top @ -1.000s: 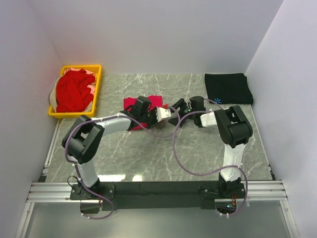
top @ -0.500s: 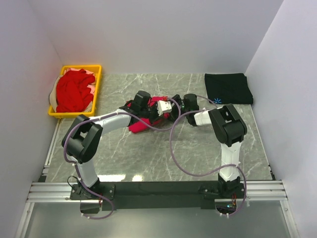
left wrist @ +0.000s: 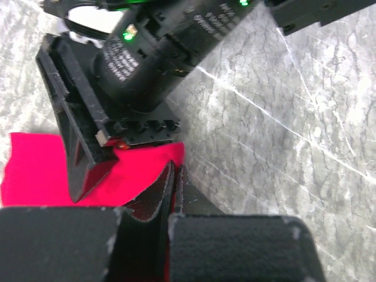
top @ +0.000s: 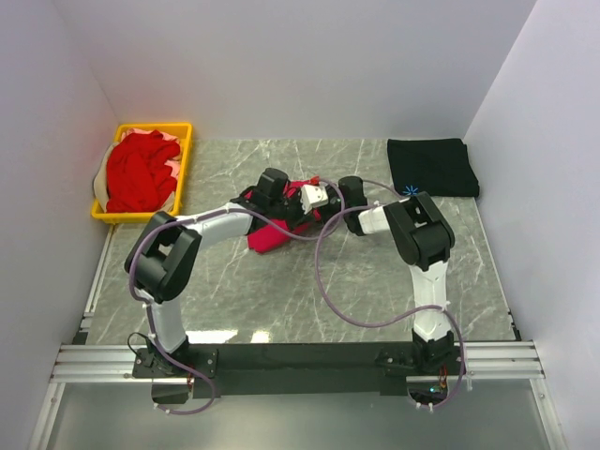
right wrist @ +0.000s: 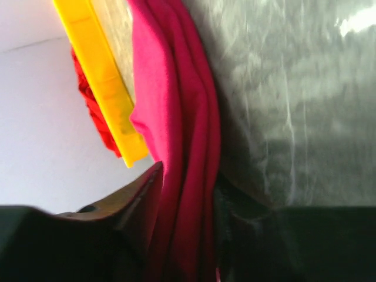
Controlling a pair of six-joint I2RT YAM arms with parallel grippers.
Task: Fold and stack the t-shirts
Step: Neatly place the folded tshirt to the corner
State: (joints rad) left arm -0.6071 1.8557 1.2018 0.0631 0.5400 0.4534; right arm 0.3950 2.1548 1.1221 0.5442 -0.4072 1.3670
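Note:
A bright red t-shirt (top: 267,236) lies bunched at the middle of the marble table, and both grippers meet over its right end. My left gripper (top: 305,217) (left wrist: 175,176) is shut, with a sliver of red cloth pinched between its fingers at the shirt's (left wrist: 35,170) edge. My right gripper (top: 326,204) (right wrist: 187,176) has its fingers on either side of hanging folds of the same shirt (right wrist: 176,88), which fill the gap. Its black body (left wrist: 147,59) sits right in front of the left wrist camera. A folded black t-shirt (top: 433,166) lies at the back right.
A yellow plastic basket (top: 150,128) (right wrist: 100,76) stands at the back left and holds a heap of red shirts (top: 141,173). White walls close in the table on three sides. Both arms' cables loop over the table's middle.
The red shirt went from lying flat to bunched and drawn toward the front. My right gripper moved left onto it and narrowed around the folds. My left gripper stayed shut.

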